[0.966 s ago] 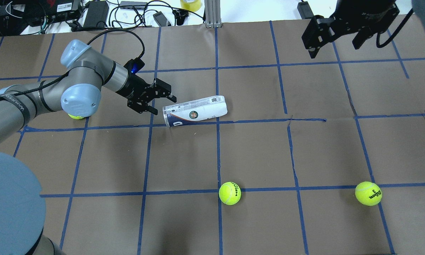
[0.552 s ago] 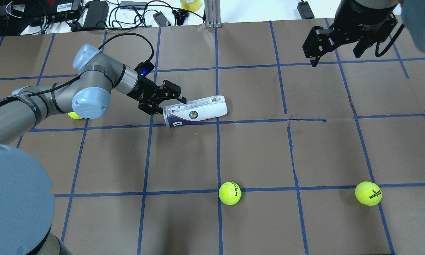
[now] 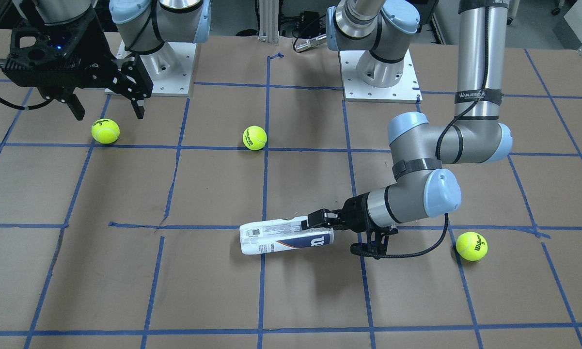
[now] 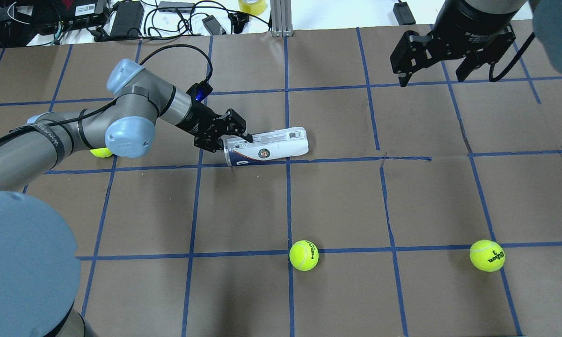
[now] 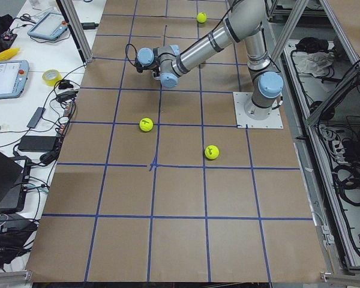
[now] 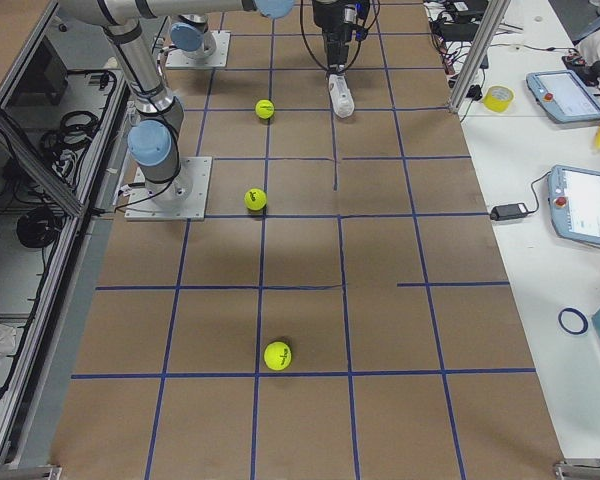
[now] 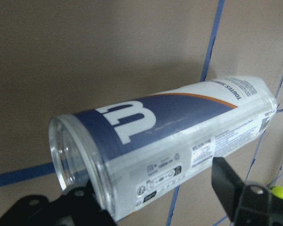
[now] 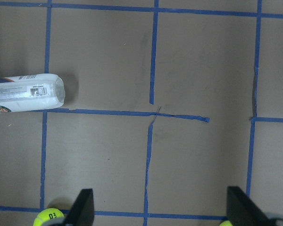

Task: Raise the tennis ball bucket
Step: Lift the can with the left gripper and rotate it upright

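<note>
Overhead exterior view is showing the clear plastic, white-and-navy-labelled cylindrical tennis ball bucket [image 4: 269, 147] lying on its side on the brown paper-covered table [image 4: 337, 201]. The left gripper [image 4: 231, 142] is straddling its open end with fingers spread, possibly not yet touching. It should be closing gently and squarely near the stiffer rim before raising. The right gripper [image 4: 429, 75] is hovering spread, well apart.

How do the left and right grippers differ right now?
The left gripper reaches low and sideways, its fingers either side of the open end of the tennis ball bucket. The right gripper hangs high, pointing down, with nothing between its fingers. Both are open.
</note>
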Available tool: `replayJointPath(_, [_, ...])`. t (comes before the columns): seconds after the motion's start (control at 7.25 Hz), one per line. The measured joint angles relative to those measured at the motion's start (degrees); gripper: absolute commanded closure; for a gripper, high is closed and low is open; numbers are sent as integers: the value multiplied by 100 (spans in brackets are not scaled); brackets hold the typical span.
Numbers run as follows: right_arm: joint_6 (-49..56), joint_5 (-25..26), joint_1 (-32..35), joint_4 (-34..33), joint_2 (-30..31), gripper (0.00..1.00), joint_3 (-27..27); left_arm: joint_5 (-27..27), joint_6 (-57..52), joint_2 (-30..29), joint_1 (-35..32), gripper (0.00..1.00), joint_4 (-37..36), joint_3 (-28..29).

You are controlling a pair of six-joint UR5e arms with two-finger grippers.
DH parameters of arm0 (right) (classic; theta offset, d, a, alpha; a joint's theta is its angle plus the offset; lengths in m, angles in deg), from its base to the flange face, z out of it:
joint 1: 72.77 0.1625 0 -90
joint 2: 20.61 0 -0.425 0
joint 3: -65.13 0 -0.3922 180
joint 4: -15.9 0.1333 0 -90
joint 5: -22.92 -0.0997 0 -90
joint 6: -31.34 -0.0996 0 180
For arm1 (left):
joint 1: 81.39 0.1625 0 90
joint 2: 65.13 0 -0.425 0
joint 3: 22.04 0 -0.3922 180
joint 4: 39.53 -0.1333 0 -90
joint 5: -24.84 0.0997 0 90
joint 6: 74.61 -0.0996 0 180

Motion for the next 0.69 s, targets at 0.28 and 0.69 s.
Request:
replayJointPath(0.28, [-16, 3, 0, 22, 5, 0, -4, 57, 839, 144, -1, 100, 15, 417])
replayJointPath(0.69, [-16, 14, 0, 42, 2, 0, -12, 276, 2059, 430, -87, 100, 72, 1363])
